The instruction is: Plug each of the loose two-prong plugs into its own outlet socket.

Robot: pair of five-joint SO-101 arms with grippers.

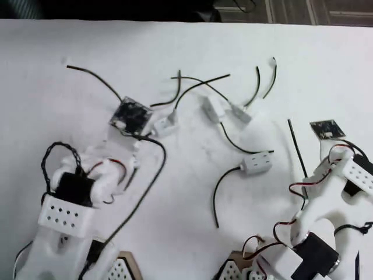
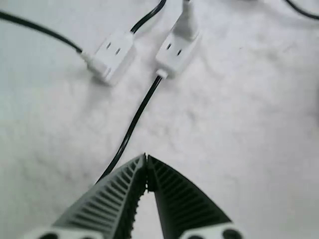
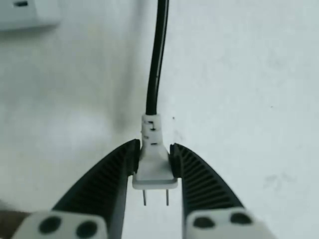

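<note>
Right wrist view: the right gripper (image 3: pixel 153 147) pinches a two-prong plug (image 3: pixel 154 172), not yet inserted; the left gripper (image 2: pixel 147 159) is pressed together, empty. An outlet socket (image 1: pixel 256 163) waits centre-right in the high view.

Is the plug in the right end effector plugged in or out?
Out. The right end effector grips the white two-prong plug by its body, both metal prongs bare, with nothing fitted over them.
</note>
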